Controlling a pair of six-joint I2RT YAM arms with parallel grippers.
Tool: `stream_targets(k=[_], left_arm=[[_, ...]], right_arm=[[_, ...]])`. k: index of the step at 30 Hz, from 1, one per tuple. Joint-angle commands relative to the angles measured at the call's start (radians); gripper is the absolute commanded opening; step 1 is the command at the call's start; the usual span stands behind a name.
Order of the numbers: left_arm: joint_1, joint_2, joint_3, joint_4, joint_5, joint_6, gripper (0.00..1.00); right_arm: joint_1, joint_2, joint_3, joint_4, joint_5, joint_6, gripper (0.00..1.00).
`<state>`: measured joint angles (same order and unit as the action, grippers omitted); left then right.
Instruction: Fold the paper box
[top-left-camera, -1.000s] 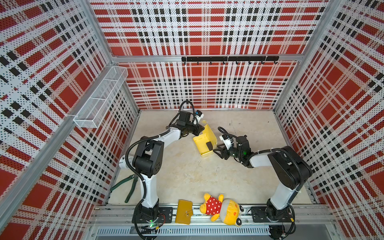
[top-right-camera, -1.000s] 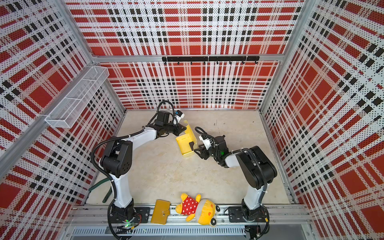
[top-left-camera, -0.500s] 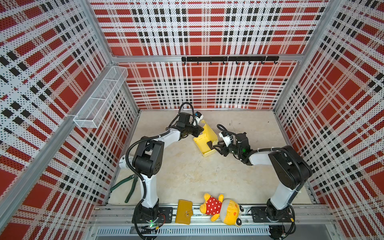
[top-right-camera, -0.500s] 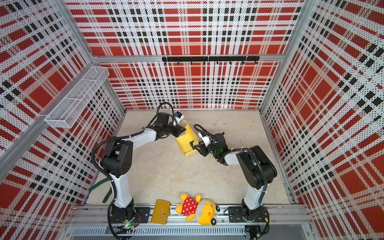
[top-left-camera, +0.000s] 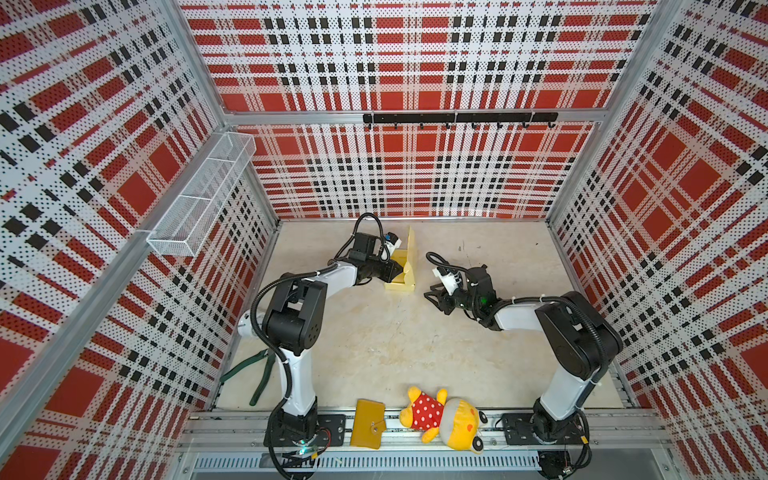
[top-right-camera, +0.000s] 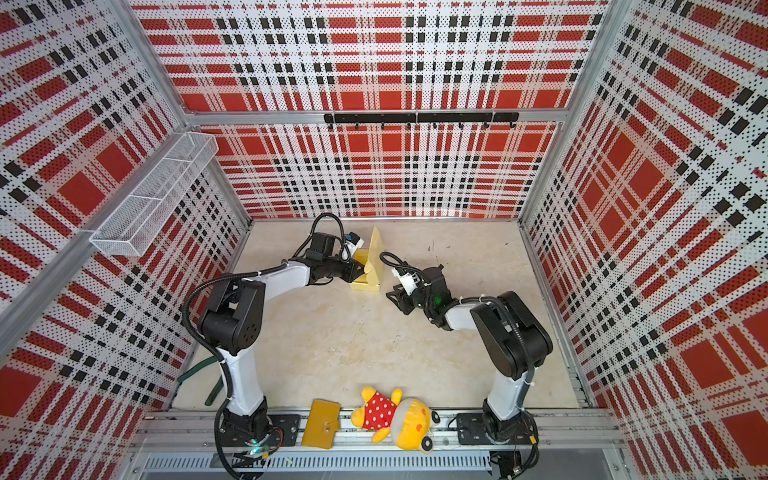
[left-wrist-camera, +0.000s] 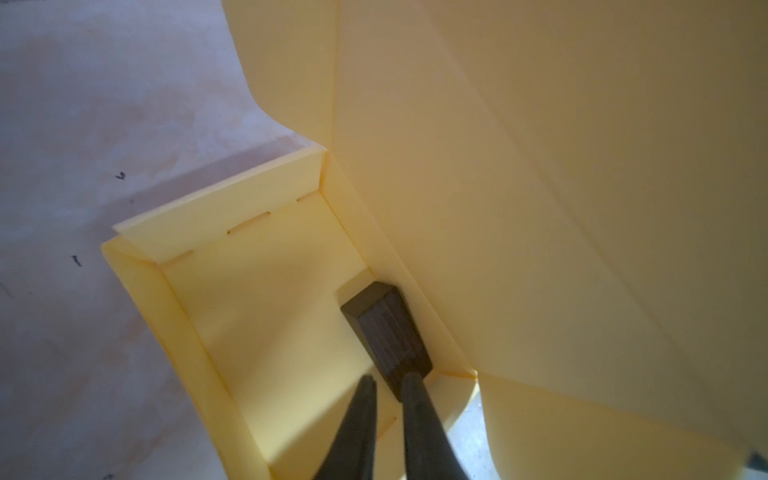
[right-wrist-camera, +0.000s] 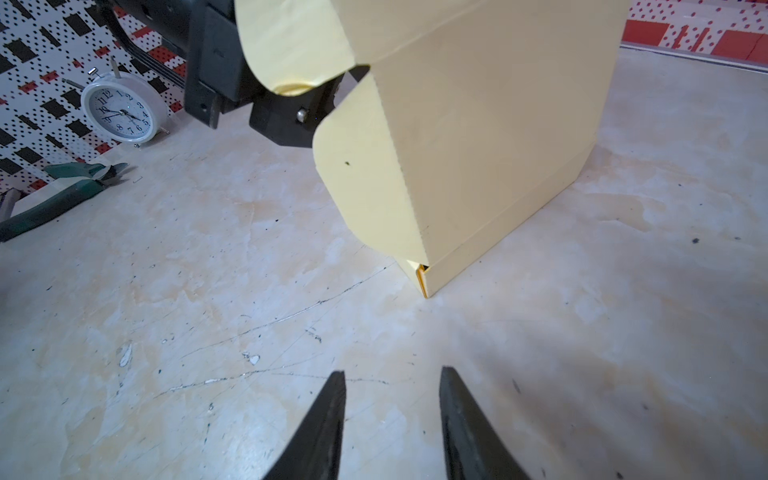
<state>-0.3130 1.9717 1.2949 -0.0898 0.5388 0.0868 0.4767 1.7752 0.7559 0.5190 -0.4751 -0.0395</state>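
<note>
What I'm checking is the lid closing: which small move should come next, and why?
Probably draw the left tool back out of the paper box. Its jaws, slightly apart, sit inside the tray against the wall below the upright lid, so folding the lid down would trap them. The right tool is open and apart from the box, outside the lid, free to push afterwards.

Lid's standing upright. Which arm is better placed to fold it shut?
Right, probably. The right gripper is open, free, facing the paper box lid from outside; the left gripper sits inside the tray, where the lid must land.
</note>
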Motion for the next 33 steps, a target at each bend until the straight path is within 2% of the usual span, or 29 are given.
stream_targets(k=[1, 6, 11, 14, 17, 20, 24, 29, 33], left_arm=[[0.064, -0.063, 0.029, 0.001, 0.02, 0.009, 0.27], [0.136, 0.008, 0.152, -0.007, 0.135, 0.035, 0.48], [0.124, 0.107, 0.323, -0.094, 0.151, 0.201, 0.57], [0.113, 0.186, 0.445, -0.166, 0.122, 0.254, 0.6], [0.114, 0.248, 0.539, -0.211, 0.093, 0.234, 0.61], [0.12, 0.256, 0.546, -0.188, 0.079, 0.19, 0.62], [0.136, 0.239, 0.512, -0.152, 0.069, 0.136, 0.65], [0.143, 0.212, 0.485, -0.169, 0.063, 0.134, 0.69], [0.147, 0.187, 0.45, -0.162, 0.063, 0.152, 0.71]], right_arm=[[0.008, -0.03, 0.019, 0.03, 0.016, -0.024, 0.4], [0.011, -0.037, 0.023, 0.081, 0.033, 0.018, 0.45], [0.036, -0.03, 0.048, 0.101, 0.1, 0.052, 0.56], [0.09, -0.03, 0.063, 0.092, 0.234, 0.065, 0.63], [0.173, -0.026, 0.061, 0.132, 0.417, 0.066, 0.69], [0.248, 0.002, 0.078, 0.168, 0.602, 0.066, 0.77], [0.281, 0.066, 0.157, 0.136, 0.743, 0.079, 0.86], [0.275, 0.121, 0.254, 0.087, 0.829, 0.059, 0.87], [0.238, 0.102, 0.258, 0.073, 0.793, 0.047, 0.84]])
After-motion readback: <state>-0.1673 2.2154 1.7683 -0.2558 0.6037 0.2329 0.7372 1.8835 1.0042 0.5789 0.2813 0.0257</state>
